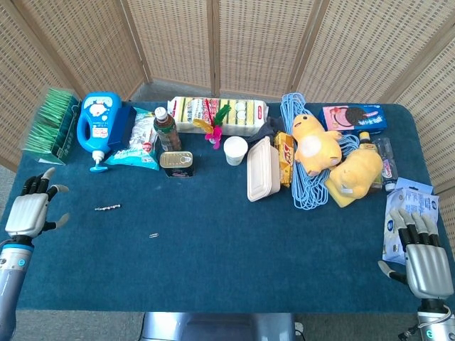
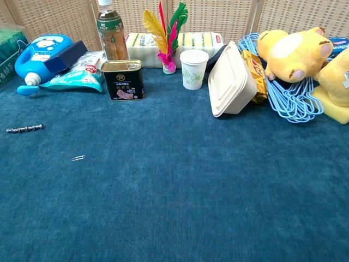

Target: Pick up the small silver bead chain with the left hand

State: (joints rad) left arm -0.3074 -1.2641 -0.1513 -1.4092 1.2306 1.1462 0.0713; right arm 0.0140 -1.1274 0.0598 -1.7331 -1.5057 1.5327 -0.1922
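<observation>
The small silver bead chain [image 1: 108, 208] lies flat on the blue table [image 1: 213, 263], left of centre; the chest view shows the chain [image 2: 24, 129] near its left edge. My left hand [image 1: 32, 211] hovers over the table's left edge, fingers spread and empty, a hand's width to the left of the chain. My right hand [image 1: 424, 257] is at the front right corner, fingers apart, holding nothing. Neither hand appears in the chest view.
A paper clip [image 1: 153, 234] lies near the chain. Behind it stand a blue detergent bottle [image 1: 98, 128], a snack bag [image 1: 135, 147], a tea bottle [image 1: 165, 130] and a tin can [image 1: 176, 163]. A paper cup [image 1: 235, 150], lunch box [image 1: 262, 169], plush toys [image 1: 316, 142] and blue hangers [image 1: 306, 186] fill the right.
</observation>
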